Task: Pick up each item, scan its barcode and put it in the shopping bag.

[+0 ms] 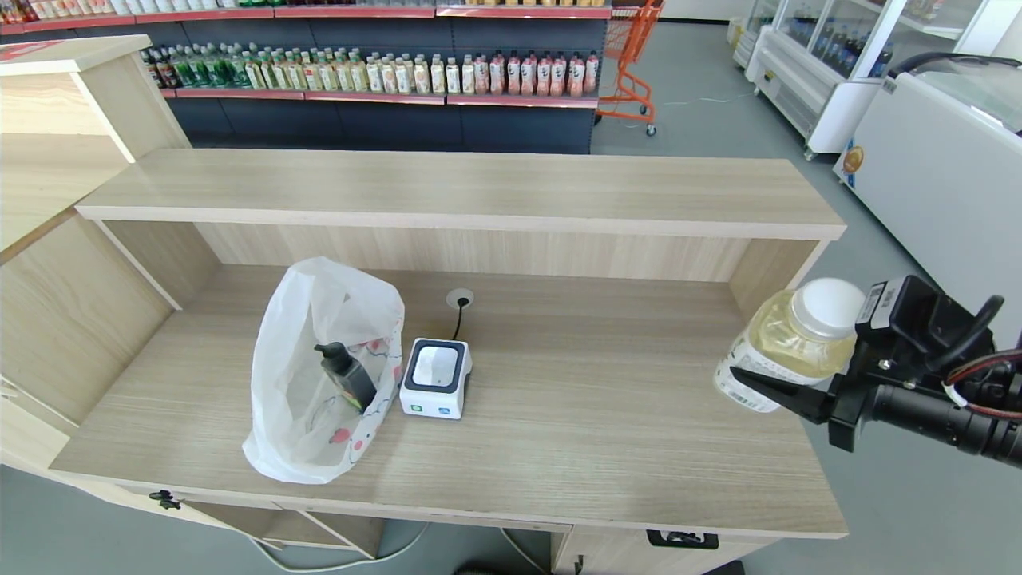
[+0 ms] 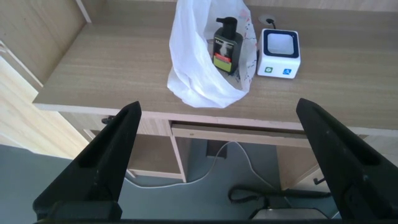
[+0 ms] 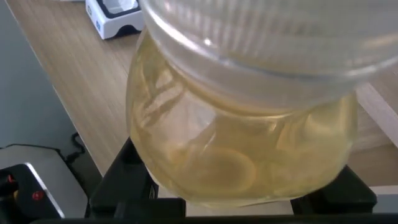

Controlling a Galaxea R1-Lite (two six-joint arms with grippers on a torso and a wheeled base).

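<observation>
Starting with the head view: the right hand [image 1: 786, 375] is clamped on a jar [image 1: 786, 335], held up over the right end of the surface [image 1: 607, 431], tilted, with its white lid towards the arm. A printed label wraps the end away from the lid. Well apart, towards the left, stands the white shopping bag [image 1: 319, 375] with its mouth open and a black pump bottle [image 1: 347, 375] inside. The scanner [image 1: 435, 377] sits just beside the bag, window facing up.

From the left wrist view, the left hand [image 2: 217, 118] is spread wide and holds nothing. It hangs off the near edge of the surface [image 2: 93, 68], with the shopping bag [image 2: 199, 74], pump bottle [image 2: 226, 46] and scanner [image 2: 280, 54] beyond it.

From the right wrist view, the jar [image 3: 242, 143] sits close to the camera. It is clear-walled and nearly full of pale yellow liquid, with what look like slices in it. Dark fingers [image 3: 121, 186] press on opposite sides of its body, and the scanner [image 3: 115, 15] lies farther off.

I judge the jar to be stiff and fairly heavy for its size, with smooth walls that could slip in a loose grip. I cannot tell whether it is glass or plastic, so I would treat it as breakable. A hold around the body just under the lid seems best, as it leaves the label free to face the scanner window.
</observation>
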